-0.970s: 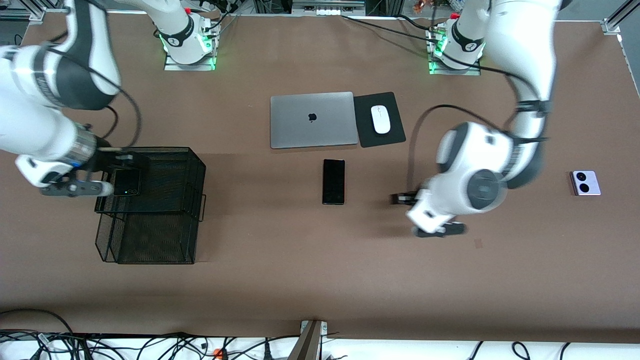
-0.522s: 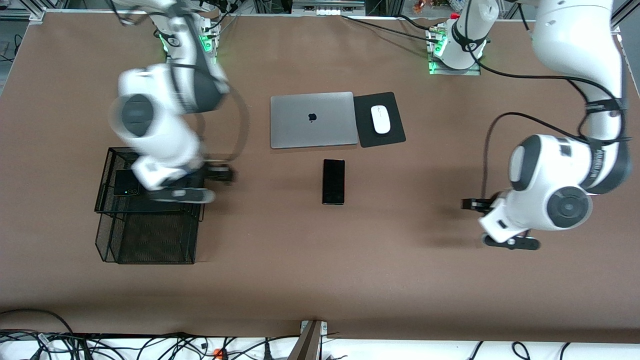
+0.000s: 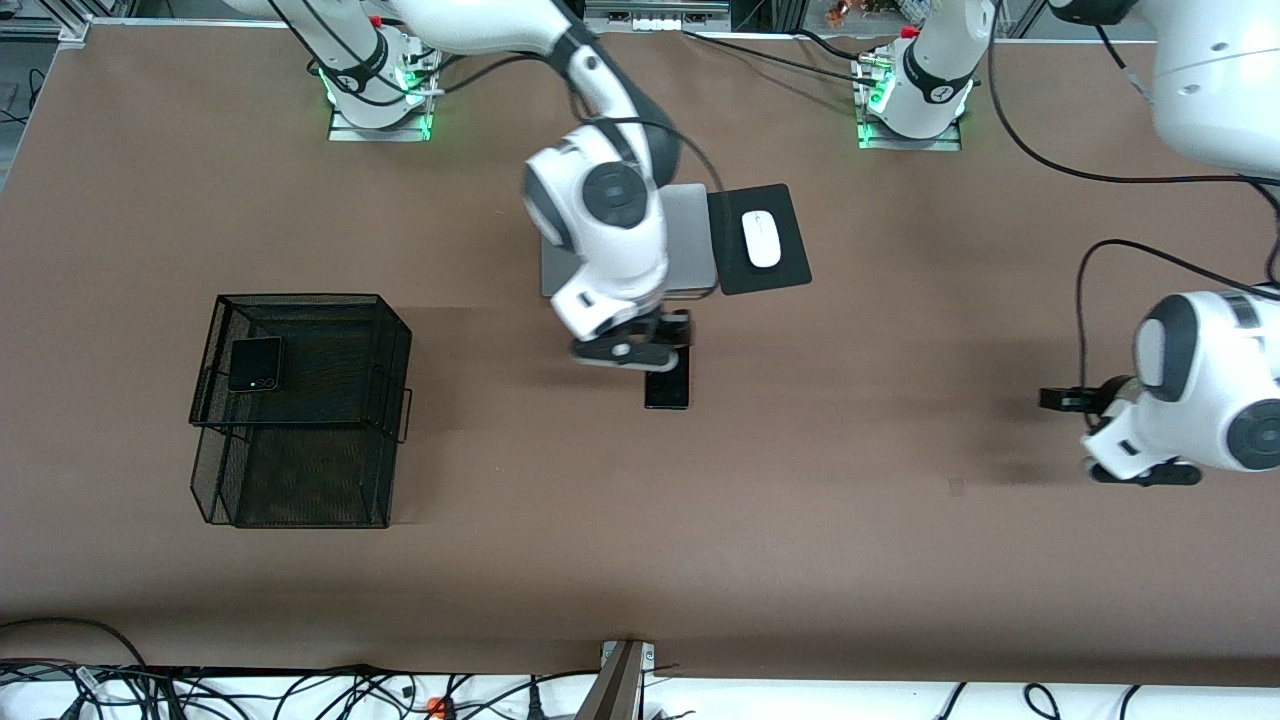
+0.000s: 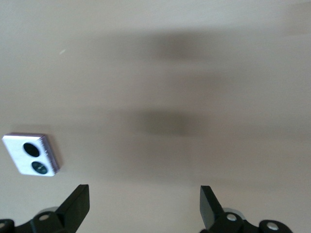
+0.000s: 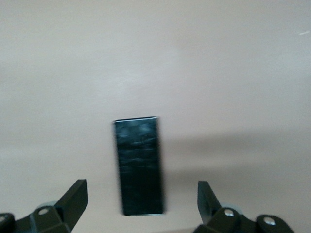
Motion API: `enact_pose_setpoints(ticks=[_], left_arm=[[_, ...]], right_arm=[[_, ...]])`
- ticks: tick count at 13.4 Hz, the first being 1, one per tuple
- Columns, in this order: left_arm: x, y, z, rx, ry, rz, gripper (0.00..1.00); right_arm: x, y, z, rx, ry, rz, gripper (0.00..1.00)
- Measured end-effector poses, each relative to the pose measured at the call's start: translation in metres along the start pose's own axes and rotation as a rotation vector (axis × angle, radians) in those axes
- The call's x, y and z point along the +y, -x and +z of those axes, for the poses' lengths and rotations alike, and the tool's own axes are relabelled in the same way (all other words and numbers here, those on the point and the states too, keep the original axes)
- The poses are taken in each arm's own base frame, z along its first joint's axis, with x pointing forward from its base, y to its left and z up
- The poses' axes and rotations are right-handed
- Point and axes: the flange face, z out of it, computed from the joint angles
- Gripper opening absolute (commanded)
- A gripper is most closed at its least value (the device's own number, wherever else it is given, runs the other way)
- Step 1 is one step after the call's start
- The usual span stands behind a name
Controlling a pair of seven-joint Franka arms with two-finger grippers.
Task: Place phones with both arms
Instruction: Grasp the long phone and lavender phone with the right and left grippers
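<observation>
Currently, going across the front view from the right arm's end of the table: the wire basket (image 3: 300, 410) holds the small square black phone (image 3: 255, 363), one phone placed, by my reckoning.

My right gripper (image 5: 141, 204) hangs over the long slim black phone (image 3: 667, 388), fingers spread wide with nothing between them. Risk: that phone lies flat on the table (image 3: 640, 560), so if I descend off-centre a fingertip could strike its face or push it askew, and a thin slab may slip from a shallow pinch.

My left gripper (image 4: 145, 206) is over bare table at the left arm's end, fingers likewise apart and empty. The lilac-white phone (image 4: 31, 154) sits off to one side of it in the left wrist view, not between the fingers; closing here would catch nothing.

Count: three phones, one basket, one laptop (image 3: 690, 240), one mouse (image 3: 762, 238) on one mouse pad (image 3: 790, 270), two grippers.
</observation>
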Motion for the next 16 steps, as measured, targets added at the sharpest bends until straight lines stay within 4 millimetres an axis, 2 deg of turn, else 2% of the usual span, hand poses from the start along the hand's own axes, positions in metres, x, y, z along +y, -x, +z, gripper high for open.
enact_pose_setpoints(ticks=[1,3,5,7,10,16], left_arm=[[-0.024,0.002,0.01,-0.012,0.015,-0.019,1.0],[-0.07,0.007,0.031,-0.017,0.042,-0.023,1.0],[-0.111,0.008,0.052,0.021,0.058,0.001,1.0],[-0.145,0.006,0.081,0.065,0.064,0.048,1.0],[-0.172,0.004,0.122,0.076,0.068,0.095,1.0],[-0.207,0.018,0.136,0.082,0.077,0.13,1.0]], right_arm=[[-0.014,0.014,0.013,0.014,-0.011,0.004,1.0],[-0.028,0.034,0.041,0.024,-0.011,-0.002,1.0],[-0.026,0.041,0.072,0.03,0.011,-0.016,1.0],[-0.019,0.041,0.096,0.054,0.056,-0.047,1.0],[-0.011,0.041,0.114,0.059,0.096,-0.087,1.0],[-0.003,0.043,0.131,0.074,0.082,-0.1,1.0]])
